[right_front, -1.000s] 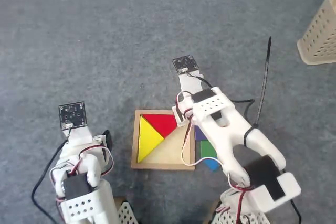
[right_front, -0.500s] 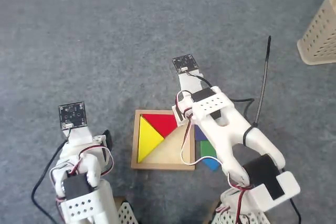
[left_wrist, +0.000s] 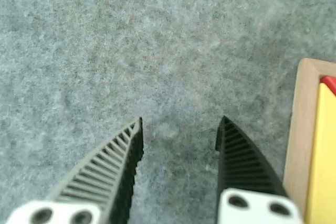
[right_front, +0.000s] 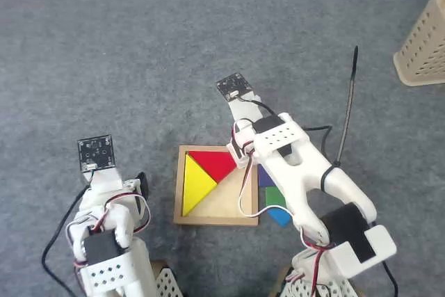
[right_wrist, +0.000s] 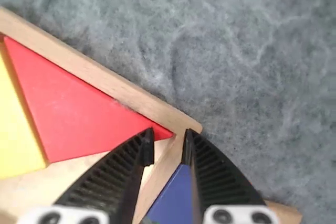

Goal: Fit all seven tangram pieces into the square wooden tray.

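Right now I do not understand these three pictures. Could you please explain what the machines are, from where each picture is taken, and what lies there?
Two small robot arms stand on a grey surface. One picture looks down on both; the others come from cameras on their wrists. The square wooden tray holds a red triangle and a yellow triangle. A dark blue piece, a green piece and a light blue piece lie beside it. The left gripper is open over bare surface, holding nothing. The right gripper is at the tray's corner; it is open and grips nothing.
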You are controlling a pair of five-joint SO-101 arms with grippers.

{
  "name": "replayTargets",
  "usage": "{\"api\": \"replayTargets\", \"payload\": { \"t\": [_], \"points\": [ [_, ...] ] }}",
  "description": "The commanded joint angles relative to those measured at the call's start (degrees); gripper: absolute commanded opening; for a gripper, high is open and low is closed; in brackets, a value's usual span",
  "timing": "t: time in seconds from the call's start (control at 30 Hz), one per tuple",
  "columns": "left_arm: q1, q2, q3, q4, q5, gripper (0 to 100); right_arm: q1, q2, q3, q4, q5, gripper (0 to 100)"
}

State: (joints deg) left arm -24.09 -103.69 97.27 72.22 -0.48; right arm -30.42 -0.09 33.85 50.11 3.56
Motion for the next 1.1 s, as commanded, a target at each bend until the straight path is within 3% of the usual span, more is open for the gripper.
{"api": "replayTargets", "payload": {
  "t": [0.0, 1.07],
  "points": [
    [0.09, -0.79, -0.75, 0.26, -0.26, 22, 0.84, -0.84, -3.43, 2.51, 1.41, 9.6],
    [0.09, -0.79, -0.75, 0.26, -0.26, 22, 1.45, 1.98, -3.52, 2.68, 4.66, 9.1]
  ]
}}
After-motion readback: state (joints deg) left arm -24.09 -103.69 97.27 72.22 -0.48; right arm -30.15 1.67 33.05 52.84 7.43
